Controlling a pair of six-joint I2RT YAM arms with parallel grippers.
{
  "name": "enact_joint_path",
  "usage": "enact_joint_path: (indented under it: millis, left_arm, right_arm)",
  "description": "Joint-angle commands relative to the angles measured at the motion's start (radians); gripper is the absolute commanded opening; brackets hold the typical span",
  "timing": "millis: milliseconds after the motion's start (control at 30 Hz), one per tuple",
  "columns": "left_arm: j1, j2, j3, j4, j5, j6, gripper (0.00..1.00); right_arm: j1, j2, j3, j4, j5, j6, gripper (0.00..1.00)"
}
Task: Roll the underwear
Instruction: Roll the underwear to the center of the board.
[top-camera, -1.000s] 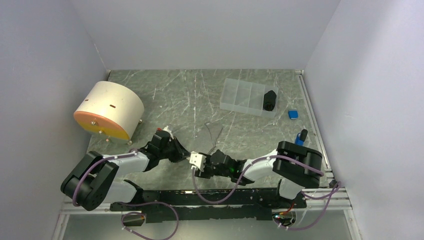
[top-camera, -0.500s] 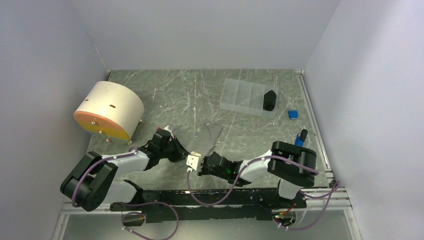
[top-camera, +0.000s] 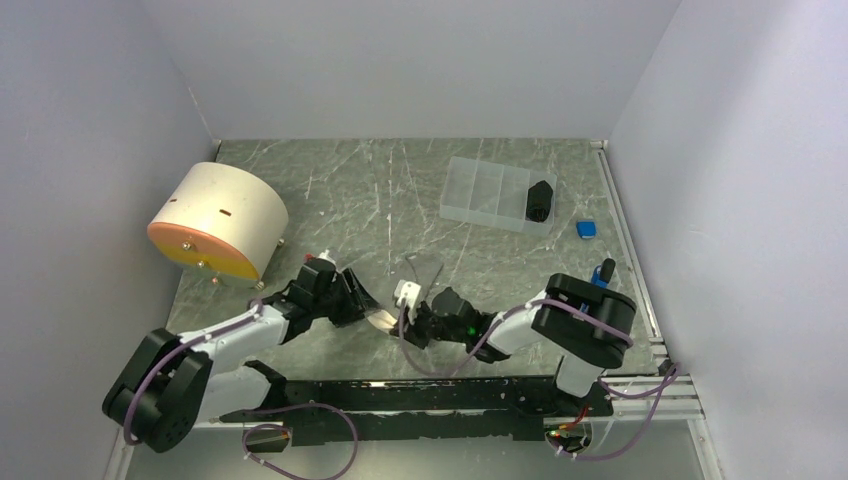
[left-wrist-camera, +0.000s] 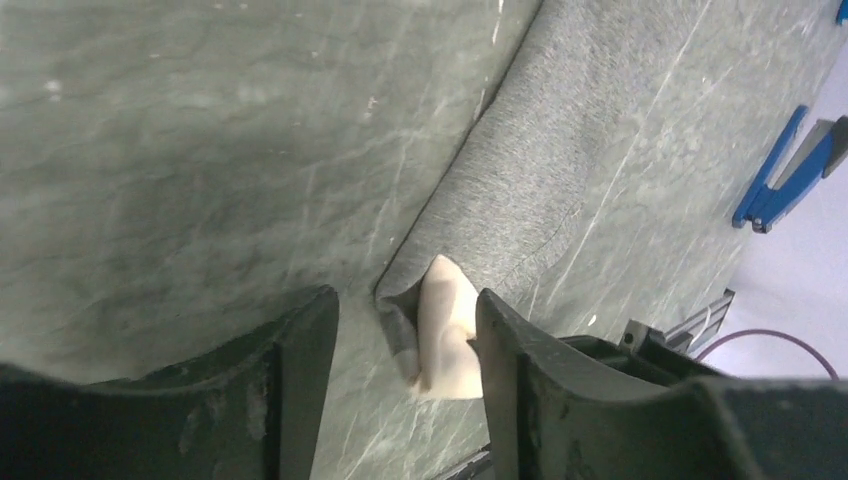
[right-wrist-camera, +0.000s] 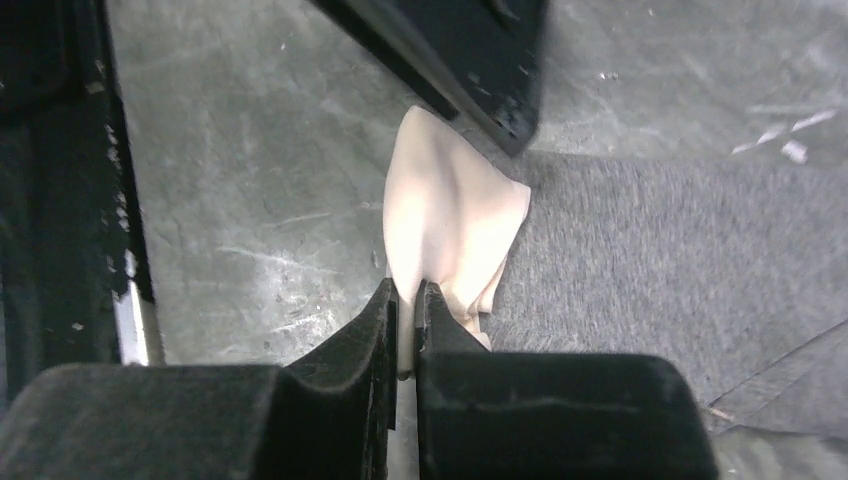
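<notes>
The underwear (left-wrist-camera: 520, 170) is grey cloth lying flat on the marble table, with a cream lining (left-wrist-camera: 445, 330) turned up at its near corner. My left gripper (left-wrist-camera: 405, 300) is open, one finger on each side of that cream corner, the right finger close against it. My right gripper (right-wrist-camera: 407, 300) is shut on the cream corner (right-wrist-camera: 450, 210), with the grey cloth (right-wrist-camera: 680, 250) spreading to its right. From above, the two grippers meet near the table's front middle, left gripper (top-camera: 360, 300) and right gripper (top-camera: 398, 320), with the pale corner (top-camera: 383, 318) between them.
A white drum with an orange face (top-camera: 215, 220) lies at the left. A clear compartment box (top-camera: 485, 192) sits at the back right with a black object (top-camera: 540, 200) in its end cell. A blue piece (top-camera: 586, 229) and a blue clip (top-camera: 603, 272) lie near the right rail.
My left gripper has opened and has stayed about where it was. My right gripper shut on the cream corner and turned nearly in place.
</notes>
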Motion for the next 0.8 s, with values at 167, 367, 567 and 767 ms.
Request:
enact_joint_path:
  millis: [167, 367, 567, 767]
  left_arm:
    - [0.018, -0.168, 0.009, -0.084, -0.059, 0.047, 0.70]
    - [0.017, -0.193, 0.007, -0.084, -0.039, 0.110, 0.71]
    - [0.017, -0.216, -0.020, -0.049, 0.011, 0.177, 0.61]
    - [0.016, -0.215, -0.068, 0.064, 0.099, 0.205, 0.49]
  right_arm:
    - [-0.191, 0.157, 0.016, 0.121, -0.369, 0.632, 0.00]
    - [-0.255, 0.269, -0.007, 0.263, -0.415, 0.851, 0.00]
    - [-0.292, 0.313, -0.001, 0.254, -0.405, 0.931, 0.00]
    - [-0.310, 0.307, 0.006, 0.194, -0.371, 0.937, 0.00]
